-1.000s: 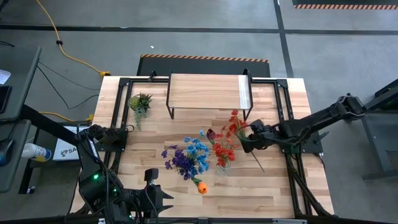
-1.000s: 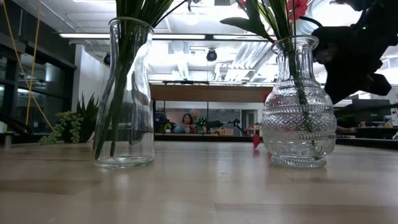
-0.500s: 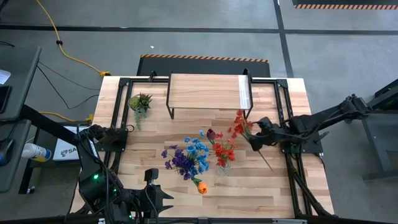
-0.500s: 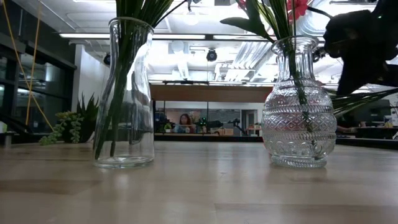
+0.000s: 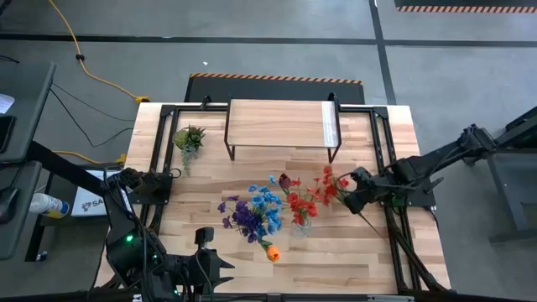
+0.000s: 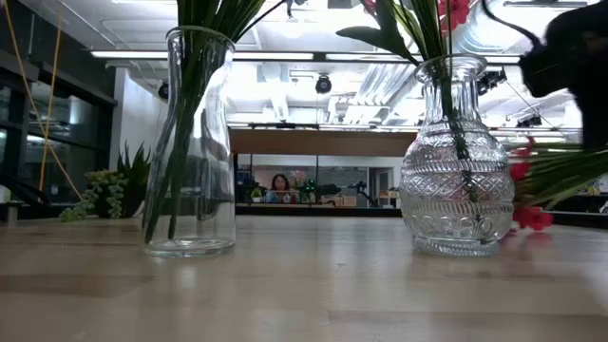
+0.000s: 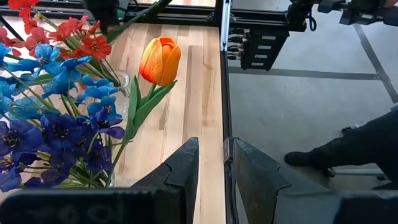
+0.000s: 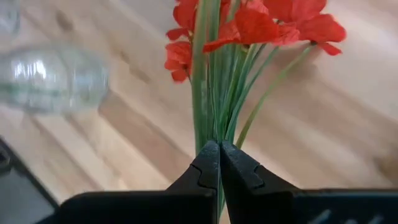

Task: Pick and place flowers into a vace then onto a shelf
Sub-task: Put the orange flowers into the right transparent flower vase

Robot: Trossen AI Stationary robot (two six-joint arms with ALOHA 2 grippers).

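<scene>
Since a second ago, your right gripper [image 5: 354,200] has drawn the red flowers [image 8: 245,25] sideways, away from the patterned vase [image 6: 457,161]. Its fingers are clamped on the green stems. Get the stems steep above the vase neck before lowering. The left gripper [image 7: 210,168] waits, fingers slightly apart, near the surface [image 5: 336,247] edge.

High cam straight down over whole worktop [image 5: 210,252]; low cam level at its surface; both share the patterned vase [image 6: 457,161].

flowers [image 5: 252,214] in vases [image 6: 456,171], shelf [image 5: 277,123] behind
</scene>
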